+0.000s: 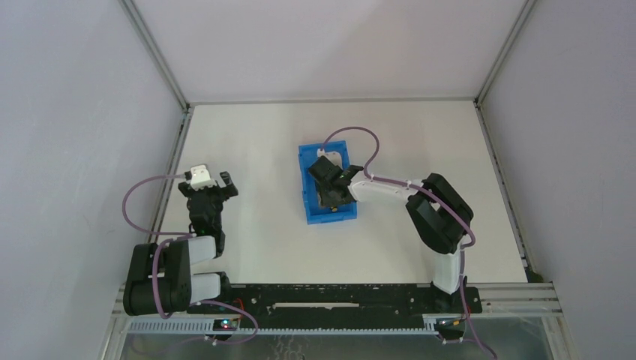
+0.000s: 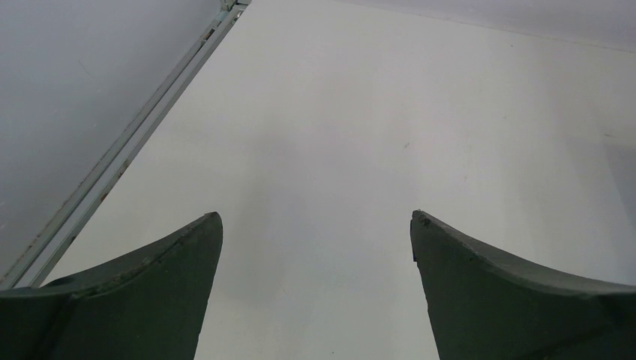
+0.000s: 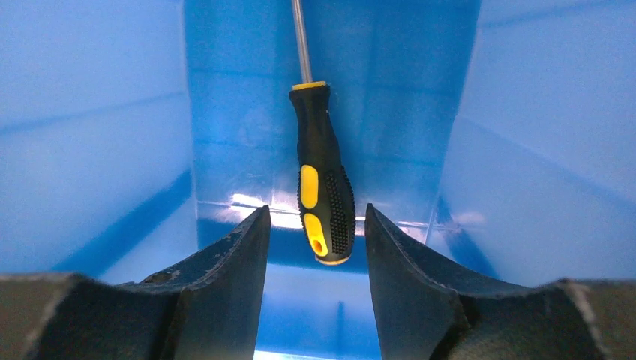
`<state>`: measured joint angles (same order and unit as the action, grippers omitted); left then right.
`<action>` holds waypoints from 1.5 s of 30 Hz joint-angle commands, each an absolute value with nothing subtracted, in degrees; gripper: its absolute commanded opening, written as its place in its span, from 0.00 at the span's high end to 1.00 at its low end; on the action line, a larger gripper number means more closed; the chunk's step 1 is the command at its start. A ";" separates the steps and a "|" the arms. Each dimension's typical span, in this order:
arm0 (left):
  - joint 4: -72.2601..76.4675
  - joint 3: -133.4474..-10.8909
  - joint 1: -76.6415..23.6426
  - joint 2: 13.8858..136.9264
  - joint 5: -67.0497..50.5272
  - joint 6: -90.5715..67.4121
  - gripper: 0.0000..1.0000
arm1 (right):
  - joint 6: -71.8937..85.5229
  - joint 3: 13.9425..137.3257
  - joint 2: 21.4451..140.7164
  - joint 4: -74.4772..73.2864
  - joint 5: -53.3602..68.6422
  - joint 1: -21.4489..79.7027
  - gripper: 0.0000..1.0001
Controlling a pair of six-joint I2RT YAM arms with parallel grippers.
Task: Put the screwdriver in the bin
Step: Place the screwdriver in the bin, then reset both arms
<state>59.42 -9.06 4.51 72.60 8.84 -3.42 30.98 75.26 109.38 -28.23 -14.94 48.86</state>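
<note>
Blue plastic bin [image 3: 90, 150] walls fill the right wrist view. The right gripper [image 3: 317, 217] is down inside it. The screwdriver [image 3: 322, 187] is in the bin, against the blue surface straight ahead of the fingers, with its thin metal shaft [image 3: 301, 41] pointing away from the camera and the black-and-yellow handle nearest. Right jaws are partly open. The butt of the handle sits between the two fingertips [image 3: 247, 247] with a sliver of blue showing on each side, so nothing is gripped.

In the top view the bin [image 1: 306, 187] sits mid-table, long axis running roughly near-to-far. The right arm reaches in from the right side and covers the screwdriver there.

The left gripper [image 2: 316, 217] is well apart from the bin at the left edge of the white table [image 2: 375, 112]. Its jaws are spread wide, holding nothing, with only bare tabletop between the fingers.
</note>
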 commanded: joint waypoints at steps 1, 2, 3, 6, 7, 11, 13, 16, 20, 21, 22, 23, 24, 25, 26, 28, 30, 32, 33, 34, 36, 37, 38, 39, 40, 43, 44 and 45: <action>61.08 -10.79 4.13 72.15 9.59 -2.10 0.00 | 31.49 75.33 105.22 -27.10 -16.61 49.70 0.40; 61.08 -10.76 4.13 72.15 9.65 -2.03 0.00 | 31.41 75.38 104.55 -27.22 -16.69 49.76 0.38; 61.08 -10.68 4.13 72.16 9.59 -2.10 0.00 | 31.40 75.37 103.91 -27.31 -16.88 49.87 0.37; 61.08 -10.72 4.13 72.16 9.62 -2.09 0.00 | 31.27 75.83 102.05 -28.48 -17.32 49.97 0.37; 61.08 -10.72 4.17 72.15 9.58 -2.06 0.00 | 31.23 76.47 101.64 -29.45 -17.60 50.00 0.37; 61.06 -10.72 4.13 72.16 9.62 -2.10 0.00 | 30.12 80.93 100.06 -34.64 -19.15 50.10 0.37; 61.08 -10.75 4.15 72.16 9.58 -2.07 0.00 | 29.49 83.51 99.26 -36.98 -19.94 50.10 0.38; 61.08 -10.72 4.14 72.16 9.65 -2.03 0.00 | 27.96 88.67 98.55 -40.19 -20.58 50.17 0.39; 61.08 -10.74 4.14 72.16 9.61 -2.08 0.00 | 25.99 95.96 98.53 -44.78 -21.59 50.19 0.40; 61.08 -10.73 4.12 72.16 9.64 -2.11 0.00 | 25.45 97.56 98.53 -45.69 -21.77 50.19 0.40; 61.06 -10.72 4.13 72.14 9.59 -2.04 0.00 | 25.00 99.31 98.62 -46.52 -22.08 50.21 0.40; 61.07 -10.72 4.16 72.16 9.59 -2.09 0.00 | 24.44 101.03 98.68 -47.44 -22.39 50.19 0.40; 61.08 -10.73 4.13 72.15 9.61 -2.07 0.00 | 23.76 102.77 98.82 -48.65 -22.74 50.20 0.40; 61.08 -10.72 4.18 72.15 9.63 -2.10 0.00 | 23.25 104.68 98.98 -49.52 -23.10 50.20 0.40; 61.04 -10.72 4.14 72.16 9.59 -2.11 0.00 | 22.75 106.40 99.13 -50.41 -23.33 50.19 0.40; 61.08 -10.74 4.12 72.11 9.61 -2.04 0.00 | 21.71 109.92 99.45 -51.74 -23.39 50.21 0.40; 61.08 -10.72 4.10 72.15 9.59 -2.04 0.00 | 20.79 113.04 99.77 -52.84 -23.39 50.19 0.41; 61.08 -10.73 4.13 72.15 9.64 -2.09 0.00 | 19.93 115.90 100.12 -53.77 -23.38 50.23 0.41; 61.08 -10.77 4.19 72.11 9.59 -2.08 0.00 | 19.60 117.21 100.25 -54.19 -23.42 50.19 0.41; 61.08 -10.73 4.10 72.16 9.58 -2.11 0.00 | 19.18 118.74 100.42 -54.49 -23.42 50.19 0.41; 61.08 -10.73 4.12 72.16 9.59 -2.08 0.00 | 18.08 120.78 100.62 -54.95 -23.55 50.19 0.37; 61.08 -10.77 4.13 72.16 9.65 -2.07 0.00 | 17.65 121.48 100.67 -55.18 -23.73 50.19 0.25; 61.08 -10.79 4.13 72.16 9.60 -2.14 0.00 | 17.11 121.95 100.57 -55.26 -23.92 50.20 0.11; 61.06 -10.75 4.09 72.16 9.63 -2.11 0.00 | 16.58 122.18 100.35 -55.17 -24.05 50.19 0.02; 61.08 -10.73 4.13 72.16 9.61 -2.12 0.00 | 15.95 122.37 100.08 -55.17 -24.30 50.16 0.01; 61.08 -10.74 4.13 72.11 9.60 -2.11 0.00 | 15.20 122.29 99.11 -55.11 -23.62 48.80 0.00; 61.08 -10.73 4.13 72.15 9.58 -2.11 0.00 | 15.01 122.01 98.61 -55.14 -22.99 47.84 0.00; 61.04 -10.72 4.13 72.16 9.61 -2.09 0.00 | 14.72 121.38 97.93 -55.07 -22.35 46.85 0.00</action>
